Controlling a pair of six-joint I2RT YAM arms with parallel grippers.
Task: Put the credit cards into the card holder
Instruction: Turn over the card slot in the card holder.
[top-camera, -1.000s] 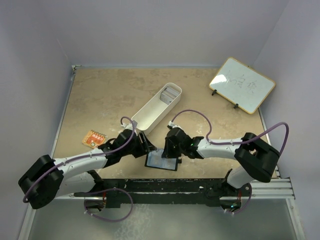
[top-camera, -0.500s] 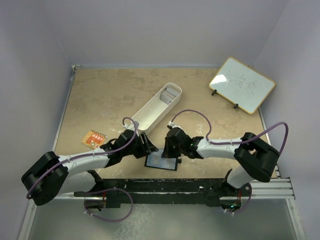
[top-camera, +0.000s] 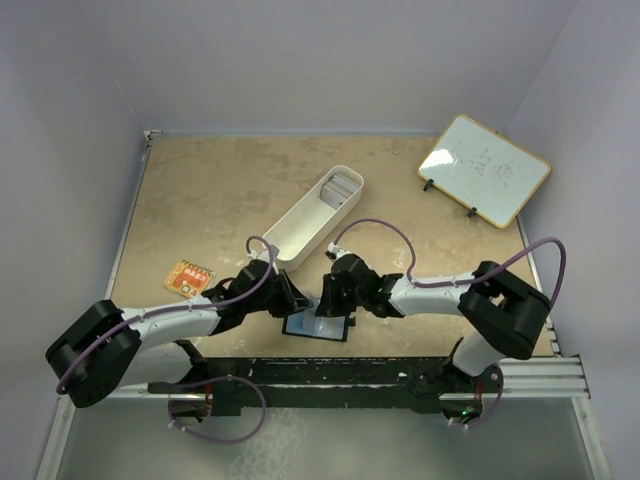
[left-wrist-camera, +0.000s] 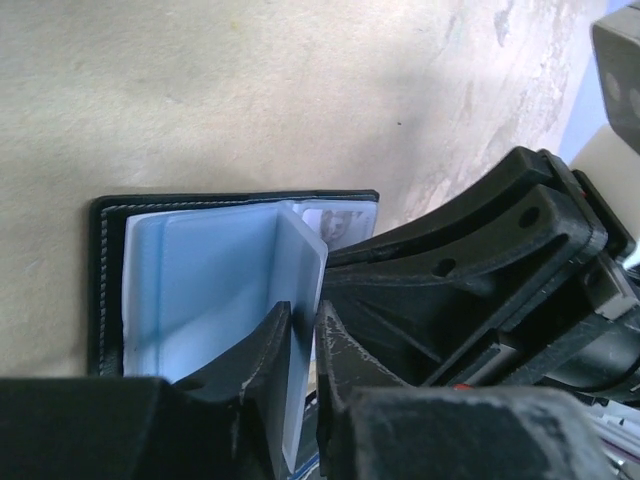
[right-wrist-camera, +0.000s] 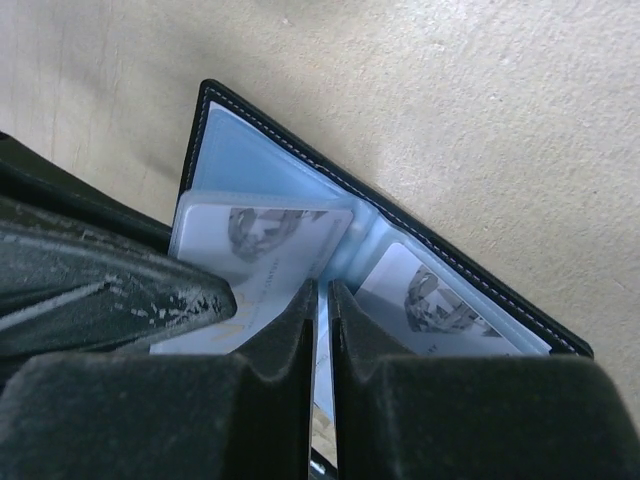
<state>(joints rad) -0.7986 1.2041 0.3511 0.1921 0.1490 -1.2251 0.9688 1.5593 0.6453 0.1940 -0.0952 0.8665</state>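
Both are clenched: left pincer (left-wrist-camera: 300, 335) pinches the card holder's (left-wrist-camera: 105, 300) sleeve (left-wrist-camera: 300, 250), right pincer (right-wrist-camera: 322, 300) rests on the open holder.

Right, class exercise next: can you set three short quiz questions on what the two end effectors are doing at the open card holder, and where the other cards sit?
1. What does the left end effector pinch? A) a clear sleeve of the card holder; B) a loose card; C) nothing.
2. True or false: the right end effector hangs wide open, away from the card holder.
3. Fill in: the spare credit cards sit at the ___ end of the white tray.

Key: 1 A. 2 false: it is shut, its tips on the open holder. 3 far.
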